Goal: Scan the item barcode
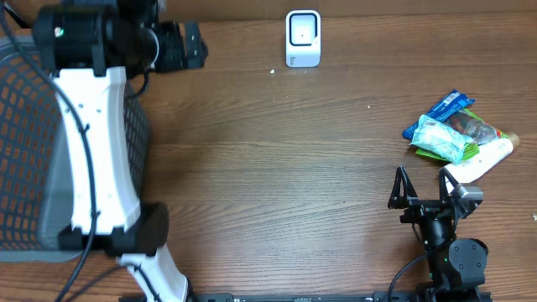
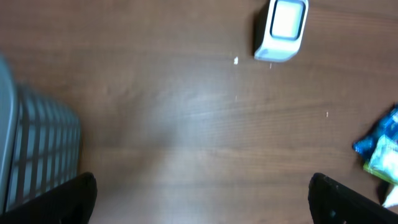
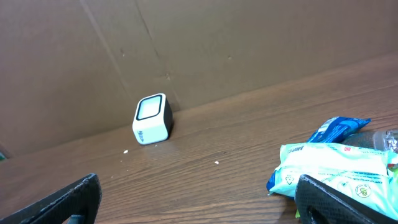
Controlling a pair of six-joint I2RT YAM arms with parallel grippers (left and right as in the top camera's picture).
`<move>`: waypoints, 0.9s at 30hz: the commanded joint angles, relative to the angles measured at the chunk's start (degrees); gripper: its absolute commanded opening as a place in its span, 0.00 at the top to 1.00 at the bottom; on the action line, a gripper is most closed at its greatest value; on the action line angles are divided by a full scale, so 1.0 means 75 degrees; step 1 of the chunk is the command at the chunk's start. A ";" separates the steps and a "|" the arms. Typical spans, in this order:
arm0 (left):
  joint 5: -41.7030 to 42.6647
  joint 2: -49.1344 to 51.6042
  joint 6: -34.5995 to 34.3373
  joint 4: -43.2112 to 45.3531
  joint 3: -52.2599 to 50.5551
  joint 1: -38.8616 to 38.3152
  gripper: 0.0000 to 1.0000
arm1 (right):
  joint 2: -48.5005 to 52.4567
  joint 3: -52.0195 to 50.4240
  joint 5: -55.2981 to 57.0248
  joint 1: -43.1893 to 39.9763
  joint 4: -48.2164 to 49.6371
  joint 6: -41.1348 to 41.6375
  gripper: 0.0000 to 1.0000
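Gaping wide with nothing between its fingers, the right tool [image 1: 422, 178] sits low at the near right of the desk [image 1: 277, 168]. Just beyond its tips lies the pile [image 1: 457, 136] of items: a tube [image 1: 485, 158] nearest, a wipes pack [image 1: 443, 141] on top and a blue packet [image 1: 442, 111] behind. The left tool [image 1: 201, 46], equally spread and empty, hangs at the far left above a basket [image 1: 25, 126]. The scanner [image 1: 303, 38] stands at the far edge, well apart from the pile. A barcode shows on the wipes pack. The wipes pack looks light, soft and slick in its film, likely to buckle. Pinching across its narrow width near 1 end should leave the flat faces free for the scanner.
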 commanded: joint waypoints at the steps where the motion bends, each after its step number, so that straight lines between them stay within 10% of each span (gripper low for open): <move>1: 0.0061 -0.1431 0.0087 -0.0020 -0.1265 -0.0099 0.00 | -0.0076 -0.0076 -0.0006 0.0044 0.0058 -0.0026 0.00; 27: -0.0621 -0.7361 0.0294 0.0251 -0.8102 -0.0076 0.00 | -0.0076 -0.0076 -0.0006 0.0044 0.0058 -0.0026 0.00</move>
